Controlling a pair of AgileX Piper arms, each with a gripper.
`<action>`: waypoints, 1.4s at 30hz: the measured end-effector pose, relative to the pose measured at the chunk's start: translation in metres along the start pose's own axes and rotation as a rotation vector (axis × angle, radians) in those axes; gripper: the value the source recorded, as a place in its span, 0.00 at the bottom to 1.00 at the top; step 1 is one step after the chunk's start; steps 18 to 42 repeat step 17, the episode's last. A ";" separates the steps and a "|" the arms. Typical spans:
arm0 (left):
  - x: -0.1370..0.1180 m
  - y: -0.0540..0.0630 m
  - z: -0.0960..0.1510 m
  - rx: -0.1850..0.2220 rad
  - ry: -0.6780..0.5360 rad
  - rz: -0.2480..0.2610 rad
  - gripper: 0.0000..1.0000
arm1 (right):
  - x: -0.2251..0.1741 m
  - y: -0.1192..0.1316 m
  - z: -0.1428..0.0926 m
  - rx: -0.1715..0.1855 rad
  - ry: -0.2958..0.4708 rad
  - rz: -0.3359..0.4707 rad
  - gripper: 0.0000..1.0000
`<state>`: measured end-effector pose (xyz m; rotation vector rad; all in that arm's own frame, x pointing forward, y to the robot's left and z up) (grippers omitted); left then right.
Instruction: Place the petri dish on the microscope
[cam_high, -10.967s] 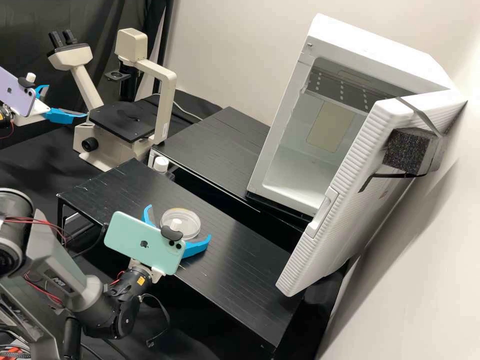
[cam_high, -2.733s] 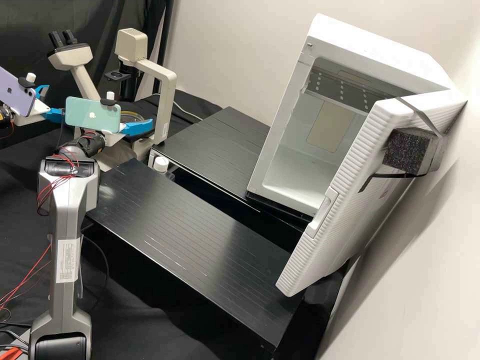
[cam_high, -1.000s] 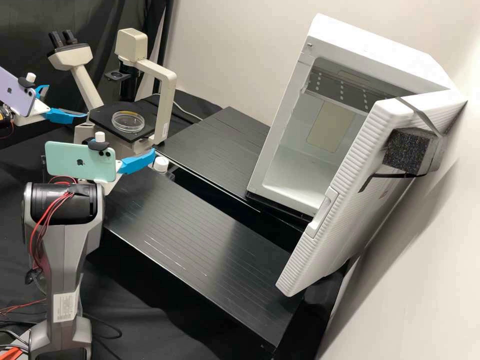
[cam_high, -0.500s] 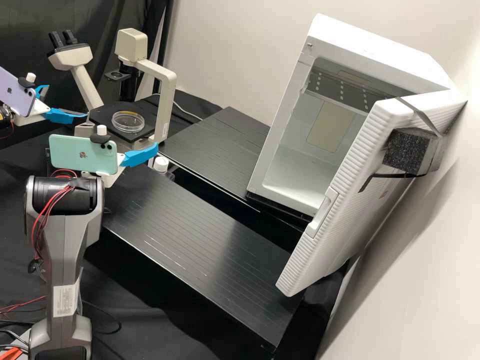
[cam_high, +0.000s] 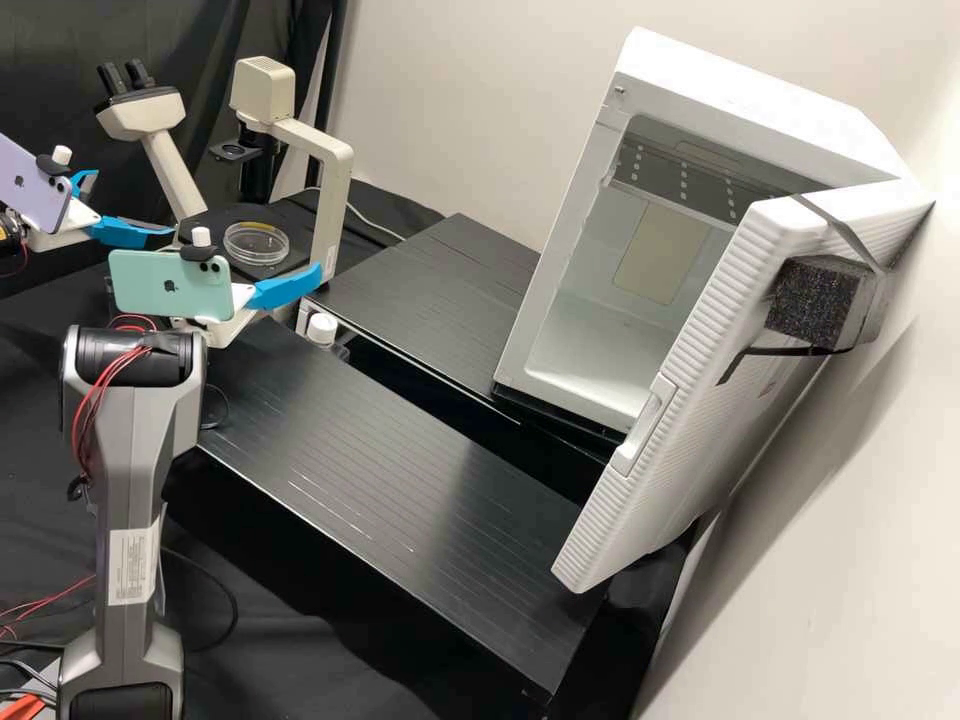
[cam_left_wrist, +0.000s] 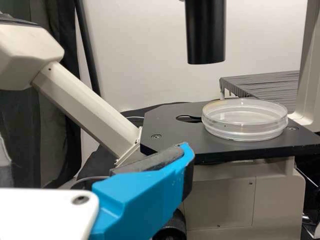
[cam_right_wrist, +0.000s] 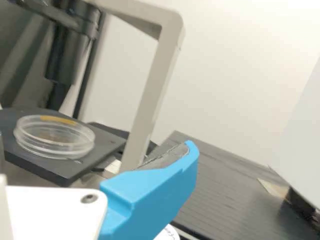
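Petri dish (cam_high: 256, 244), lying flat on the dark stage (cam_left_wrist: 170, 142) of the microscope (cam_high: 334, 200). It is round, shallow and clear, with a yellowish band on part of its rim; whether it is exactly centred over the stage opening cannot be told. Left gripper (cam_high: 135, 203): fingers spread, nothing between them, beside the stage. Right gripper (cam_high: 258, 262): near the stage edge and apart from the dish; its visible finger (cam_right_wrist: 155, 192) stands alone with a bare pad, and the fingers are judged to be spread.

Handling (judged): the dish is probably very light, stiff and brittle, with smooth walls that slip under an uneven squeeze. The wall looks doubled, suggesting a loose lid over a base. Any correction would best take it at opposite points of the side wall, low enough to hold the base, with gentle, even pressure and the dish level. A grip on the upper rim alone could lift only the lid; a one-sided touch could slide the whole dish across the stage.
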<state>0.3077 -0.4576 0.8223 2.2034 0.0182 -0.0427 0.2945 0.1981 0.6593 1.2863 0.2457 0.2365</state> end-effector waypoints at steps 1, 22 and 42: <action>0.000 0.000 0.000 0.000 0.000 0.000 1.00 | 0.003 -0.001 0.002 -0.001 -0.012 0.003 1.00; 0.000 0.000 0.000 0.000 0.000 0.000 1.00 | -0.038 0.003 0.035 0.147 -0.017 -0.091 1.00; 0.000 0.000 0.000 0.000 0.000 0.000 1.00 | -0.038 0.003 0.035 0.147 -0.017 -0.091 1.00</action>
